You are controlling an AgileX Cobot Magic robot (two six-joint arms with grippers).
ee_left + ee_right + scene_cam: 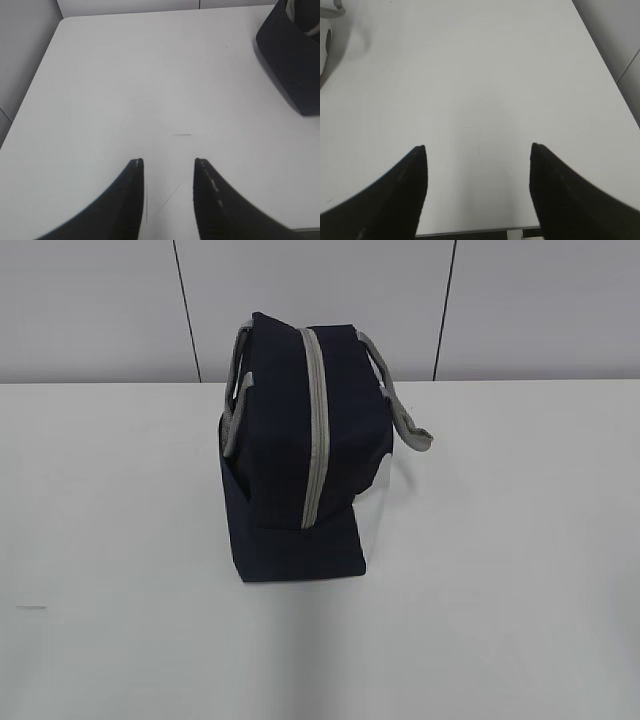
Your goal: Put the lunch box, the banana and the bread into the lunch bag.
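Note:
The dark navy lunch bag [295, 455] stands in the middle of the white table, its grey zipper [314, 430] running shut along the top and grey handles hanging at both sides. One corner of the lunch bag [292, 65] shows at the upper right of the left wrist view. My left gripper [168, 161] hovers open over bare table, well left of the bag, with nothing between its fingers. My right gripper [478, 146] stands wide open over bare table near the front edge. The lunch box, the banana and the bread are out of view. Neither arm shows in the exterior view.
A grey handle sticks out over the table right of the bag. The white table [520, 570] reaches a grey panelled wall [90, 310] behind. The table's left edge [30, 85] and right edge [605, 60] show in the wrist views.

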